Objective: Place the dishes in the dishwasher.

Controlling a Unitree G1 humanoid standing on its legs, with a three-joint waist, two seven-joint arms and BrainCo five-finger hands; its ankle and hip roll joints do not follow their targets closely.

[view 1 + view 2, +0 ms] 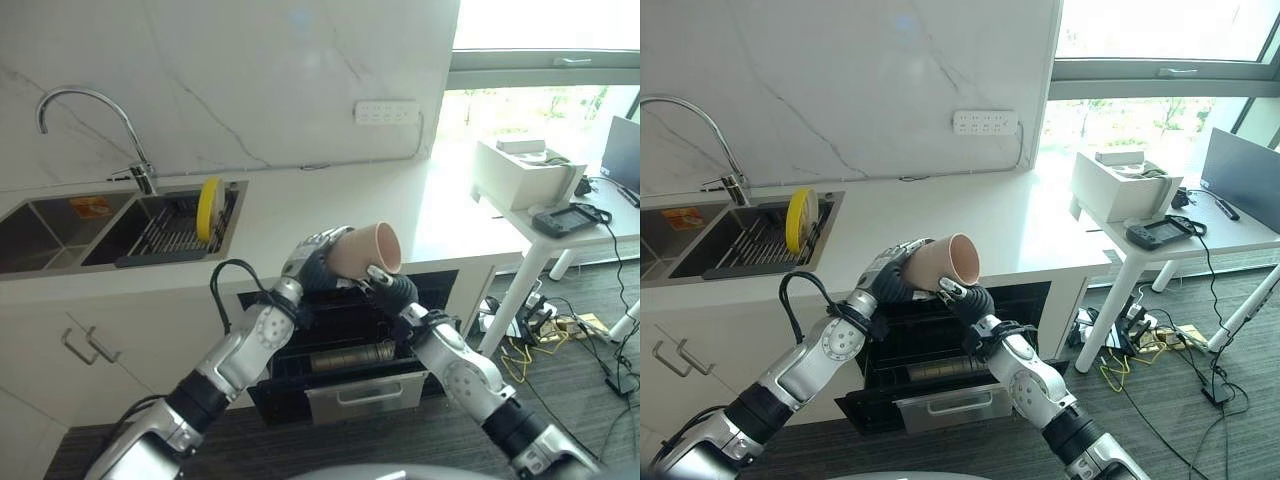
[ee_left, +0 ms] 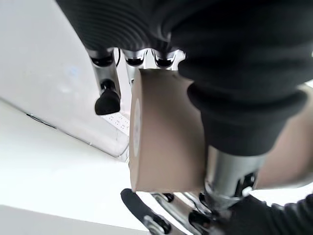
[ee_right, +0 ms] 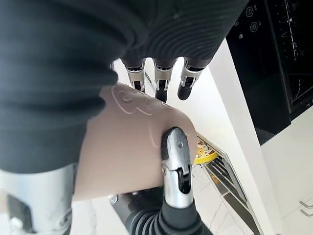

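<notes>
Left hand [image 1: 312, 262] clasps tan cup, right hand [image 1: 388, 288] still open; white countertop [image 1: 330, 205] behind.

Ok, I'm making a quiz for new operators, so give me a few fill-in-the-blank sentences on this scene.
1. The left hand grips a beige ____.
2. The cup is held above the open ____.
3. In the sink's rack stands a ____ plate.

Missing words: cup; dishwasher; yellow.
</notes>
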